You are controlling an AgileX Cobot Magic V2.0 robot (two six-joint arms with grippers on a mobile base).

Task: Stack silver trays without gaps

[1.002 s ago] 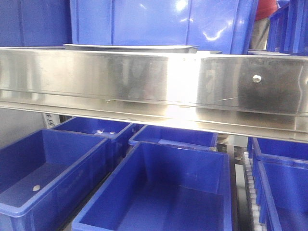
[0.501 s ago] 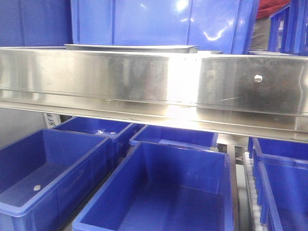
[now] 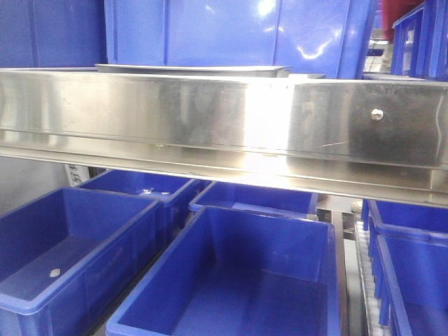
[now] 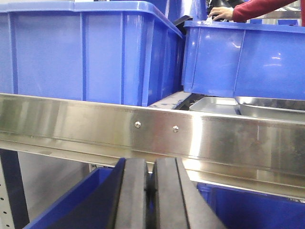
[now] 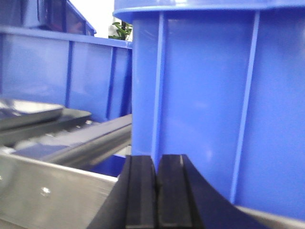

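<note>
A silver tray point(image 3: 190, 68) lies on the upper shelf, only its thin rim showing above the steel band in the front view. The left wrist view shows two silver trays side by side on that shelf, one point(image 4: 213, 105) nearer and one point(image 4: 272, 106) tilted at the right edge. In the right wrist view a silver tray point(image 5: 27, 112) sits at the far left, blurred. My left gripper point(image 4: 151, 163) is shut and holds nothing, below the shelf band. My right gripper point(image 5: 156, 158) is shut and holds nothing, right in front of a blue bin.
A broad steel shelf band point(image 3: 210, 119) with screws crosses the front view. Large blue bins point(image 4: 81, 47) stand on the shelf behind the trays; open blue bins point(image 3: 231, 280) fill the level below. A person's hand in a red sleeve point(image 4: 221, 12) rests on a bin. A blue bin wall point(image 5: 214, 95) fills the right wrist view.
The front view has shifted slightly. The person in red at its top right is still partly in sight. The tray on the shelf has not moved.
</note>
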